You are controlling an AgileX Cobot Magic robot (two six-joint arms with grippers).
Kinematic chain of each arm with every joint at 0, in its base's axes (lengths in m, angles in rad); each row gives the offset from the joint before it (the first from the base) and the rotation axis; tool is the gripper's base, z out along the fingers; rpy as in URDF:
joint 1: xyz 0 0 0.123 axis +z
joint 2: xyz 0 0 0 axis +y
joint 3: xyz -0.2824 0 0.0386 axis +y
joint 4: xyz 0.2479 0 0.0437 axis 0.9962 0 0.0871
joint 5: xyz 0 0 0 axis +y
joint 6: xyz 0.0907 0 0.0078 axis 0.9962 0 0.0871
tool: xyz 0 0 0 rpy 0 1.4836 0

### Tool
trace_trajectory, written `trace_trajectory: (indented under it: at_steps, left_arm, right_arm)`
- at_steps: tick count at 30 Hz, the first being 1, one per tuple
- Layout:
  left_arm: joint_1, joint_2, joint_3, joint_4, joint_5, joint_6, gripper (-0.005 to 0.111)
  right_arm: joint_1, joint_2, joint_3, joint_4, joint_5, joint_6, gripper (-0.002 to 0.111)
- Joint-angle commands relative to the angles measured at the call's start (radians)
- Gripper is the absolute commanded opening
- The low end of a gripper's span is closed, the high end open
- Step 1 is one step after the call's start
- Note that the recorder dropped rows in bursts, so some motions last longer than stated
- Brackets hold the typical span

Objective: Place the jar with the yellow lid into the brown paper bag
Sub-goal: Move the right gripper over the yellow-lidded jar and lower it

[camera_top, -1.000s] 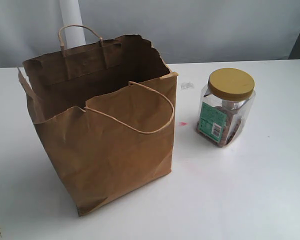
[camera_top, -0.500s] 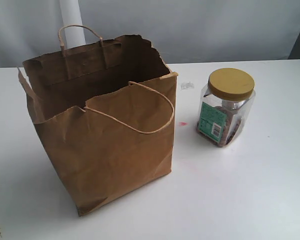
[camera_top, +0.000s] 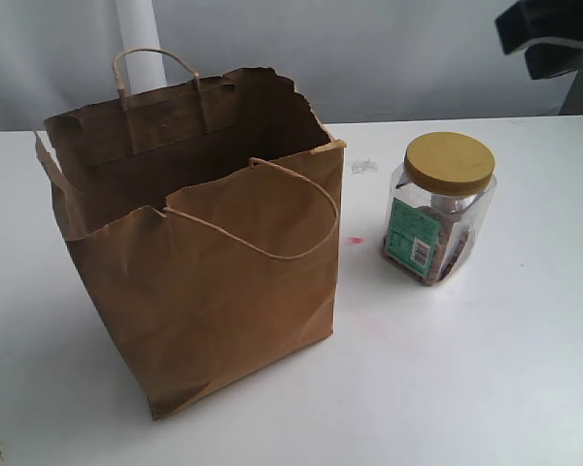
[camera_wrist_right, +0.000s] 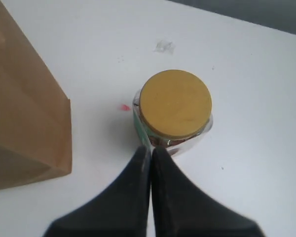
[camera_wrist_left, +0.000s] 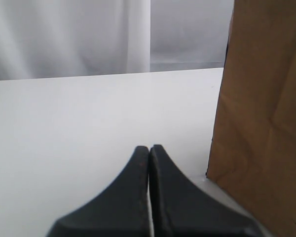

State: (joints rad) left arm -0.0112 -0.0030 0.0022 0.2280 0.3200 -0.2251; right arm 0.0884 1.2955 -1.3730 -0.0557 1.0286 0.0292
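Observation:
The yellow-lidded jar [camera_top: 439, 209] stands upright on the white table, to the right of the brown paper bag [camera_top: 204, 272] and apart from it. The bag stands open with its ragged rim up. A dark part of the right arm [camera_top: 549, 39] shows at the top right corner, above and behind the jar. In the right wrist view my right gripper [camera_wrist_right: 150, 148] is shut and empty, high over the table, with the jar's lid [camera_wrist_right: 175, 102] just beyond its tips. My left gripper [camera_wrist_left: 149, 147] is shut and empty, low beside the bag's wall [camera_wrist_left: 261, 113]. It does not show in the exterior view.
A small red mark [camera_top: 355, 240] lies on the table between bag and jar. A bit of clear scrap [camera_top: 363, 166] lies behind them. A white post [camera_top: 139, 39] rises behind the bag. The table's far edge runs in front of a grey backdrop.
A dark part of the right arm has come into the exterior view at the top right. The jar and the bag have not moved.

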Motion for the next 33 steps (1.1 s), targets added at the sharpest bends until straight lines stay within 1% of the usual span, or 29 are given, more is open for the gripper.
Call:
trace_trajectory:
  at_steps: [1, 7, 13, 22, 24, 26, 28, 29, 30, 32, 33]
  left_arm:
    - [-0.005, 0.003, -0.002, -0.004, -0.009, -0.004, 0.001]
    - [-0.005, 0.003, -0.002, -0.004, -0.009, -0.004, 0.001]
    - [-0.005, 0.003, -0.002, -0.004, -0.009, -0.004, 0.001]
    - [-0.005, 0.003, -0.002, -0.004, -0.009, -0.004, 0.001]
    - [-0.005, 0.003, -0.002, -0.004, -0.009, -0.004, 0.001]
    - [-0.005, 0.003, -0.002, -0.004, -0.009, -0.004, 0.001]
    - [-0.005, 0.003, -0.002, -0.004, -0.009, -0.004, 0.001]
    - [-0.005, 0.003, -0.002, -0.004, -0.009, -0.004, 0.001]
    - [-0.005, 0.003, -0.002, -0.004, -0.009, -0.004, 0.001]
    - [-0.005, 0.003, -0.002, -0.004, -0.009, -0.004, 0.001]
    - [-0.005, 0.003, -0.002, -0.004, -0.009, -0.004, 0.001]
  right_arm:
    - [-0.007, 0.14, -0.121, -0.003, 0.082, -0.068, 0.0]
    - [-0.007, 0.316, -0.239, 0.018, 0.102, -0.108, 0.0]
    - [-0.007, 0.442, -0.258, 0.02, 0.116, -0.115, 0.0]
    - [-0.007, 0.478, -0.258, 0.004, 0.109, -0.115, 0.0]
    - [-0.007, 0.478, -0.258, -0.002, 0.107, -0.115, 0.002]
    - [-0.007, 0.478, -0.258, -0.009, 0.1, -0.115, 0.01]
    - [-0.007, 0.478, -0.258, -0.013, 0.085, -0.112, 0.026]
    - [-0.007, 0.478, -0.258, -0.013, 0.076, -0.112, 0.037]
    - [-0.007, 0.478, -0.258, -0.013, 0.072, -0.108, 0.051]
    - [-0.007, 0.478, -0.258, -0.013, 0.072, -0.098, 0.083]
    - [-0.007, 0.478, -0.258, -0.013, 0.076, -0.096, 0.094]
